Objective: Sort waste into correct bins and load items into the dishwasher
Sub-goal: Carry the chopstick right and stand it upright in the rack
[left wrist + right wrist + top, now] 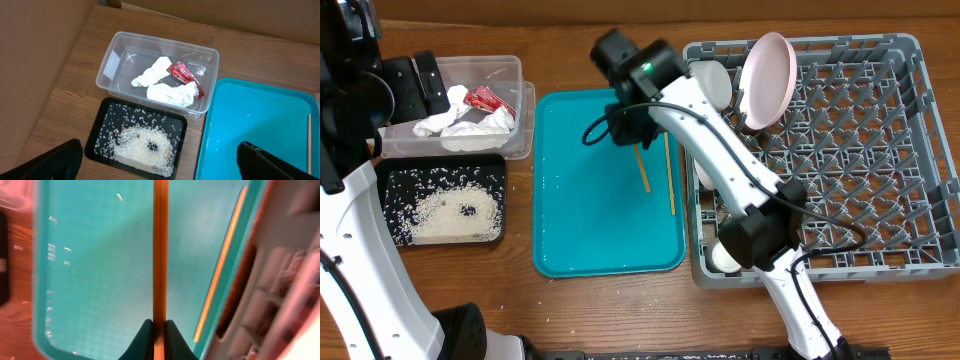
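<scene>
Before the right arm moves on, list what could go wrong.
1. The right gripper pinches the chopstick with a long length jutting free; it may swivel or slip.
2. That free end could snag the dish rack lattice wall.
3. The second chopstick lies close to the teal tray rim, awkward to pinch.

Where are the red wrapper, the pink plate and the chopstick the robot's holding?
red wrapper [185, 75], left wrist view, its middle.
pink plate [767, 80], overhead view, centre of its face.
held chopstick [159, 255], right wrist view, middle of its shaft.
</scene>
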You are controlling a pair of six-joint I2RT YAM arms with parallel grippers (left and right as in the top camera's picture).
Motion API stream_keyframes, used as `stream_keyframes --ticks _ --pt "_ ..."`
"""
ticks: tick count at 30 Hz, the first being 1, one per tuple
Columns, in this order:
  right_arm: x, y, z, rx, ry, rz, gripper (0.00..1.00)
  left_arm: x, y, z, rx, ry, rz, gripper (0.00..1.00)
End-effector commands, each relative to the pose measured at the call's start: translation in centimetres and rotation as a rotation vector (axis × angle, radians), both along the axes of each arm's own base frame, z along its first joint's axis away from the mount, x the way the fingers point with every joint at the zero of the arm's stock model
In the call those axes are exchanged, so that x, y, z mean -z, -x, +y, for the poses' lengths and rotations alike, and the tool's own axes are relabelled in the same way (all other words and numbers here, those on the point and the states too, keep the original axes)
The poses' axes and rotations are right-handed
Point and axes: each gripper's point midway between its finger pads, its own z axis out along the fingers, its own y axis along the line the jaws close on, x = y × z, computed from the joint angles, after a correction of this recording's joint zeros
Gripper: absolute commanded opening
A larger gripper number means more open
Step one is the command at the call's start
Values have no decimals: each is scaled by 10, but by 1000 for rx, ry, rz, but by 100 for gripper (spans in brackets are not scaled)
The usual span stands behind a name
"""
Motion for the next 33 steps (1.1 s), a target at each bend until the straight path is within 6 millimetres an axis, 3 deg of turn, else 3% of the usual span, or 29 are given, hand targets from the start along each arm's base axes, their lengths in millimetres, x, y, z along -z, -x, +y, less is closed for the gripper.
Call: stream_keyframes --ticks 1,6,11,15,17,21,23,24,28,33 --pt "-62 -11 -10 -2 -68 -163 6 -1 -1 3 4 -19 4 100" --pt "-118 -5 -31 27 -124 -266 6 -1 -1 3 4 -19 4 100" --pt "-173 18 -76 61 -152 -348 6 -1 -1 3 4 -19 4 100" --pt "-179 39 -123 121 -90 -338 6 -1 -1 3 4 -19 4 100" --pt "-163 50 -154 171 -3 -298 6 -1 -1 3 4 -19 4 100" --pt "-116 69 -186 188 109 -155 6 -1 -1 3 4 -19 4 100" --pt "-91 73 -194 179 151 -85 6 -1 -1 3 4 -19 4 100" --pt "-63 76 -200 161 190 -23 6 -1 -1 3 4 -19 3 100" --pt "-15 75 -212 123 241 39 6 -1 -1 3 4 -19 4 100" --pt "21 73 -242 192 293 72 6 -1 -1 3 4 -19 4 100"
